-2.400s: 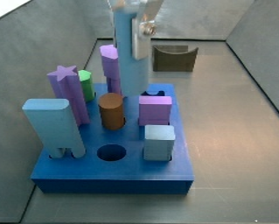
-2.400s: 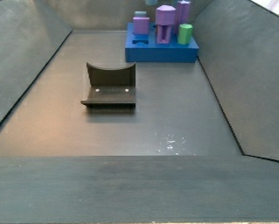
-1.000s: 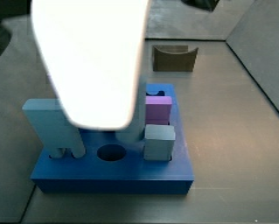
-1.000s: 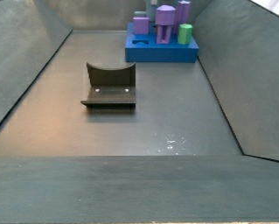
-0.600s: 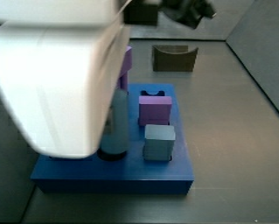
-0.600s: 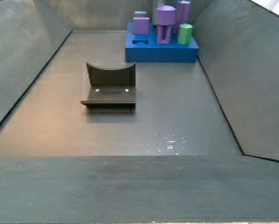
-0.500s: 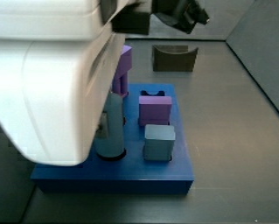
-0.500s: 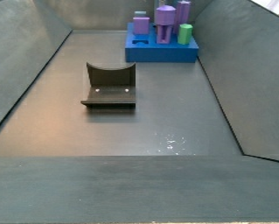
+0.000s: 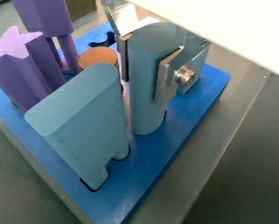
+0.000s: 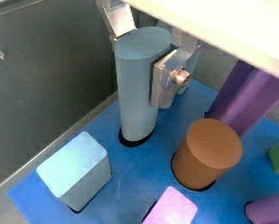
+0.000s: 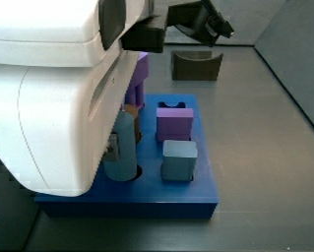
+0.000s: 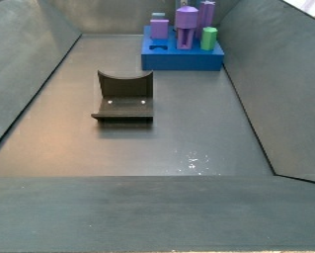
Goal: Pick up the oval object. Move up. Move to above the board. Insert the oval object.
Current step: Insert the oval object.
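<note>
My gripper (image 9: 146, 77) is shut on the oval object (image 9: 148, 109), a tall light blue oval post held upright between the silver fingers (image 9: 169, 80). Its lower end is just over a hole near the front edge of the blue board (image 9: 191, 112). Both wrist views show this; in a wrist view the post (image 10: 139, 92) is held just over the hole with the gripper (image 10: 145, 63) clamped near its top. In a side view the white arm hides the top of the post (image 11: 121, 157) and the left part of the board (image 11: 140, 197). The board also shows far off in a side view (image 12: 183, 61), with no arm in sight.
Other pieces stand in the board: a light blue arch block (image 9: 80, 127), a purple star post (image 9: 19, 61), an orange cylinder (image 10: 208, 153), a grey-blue cube (image 10: 72, 172), a purple block (image 11: 174, 122). The fixture (image 11: 196, 65) stands beyond the board on the grey floor.
The arm has come down over the board and now fills the left part of the side view. The oval object has come down to just over the front hole.
</note>
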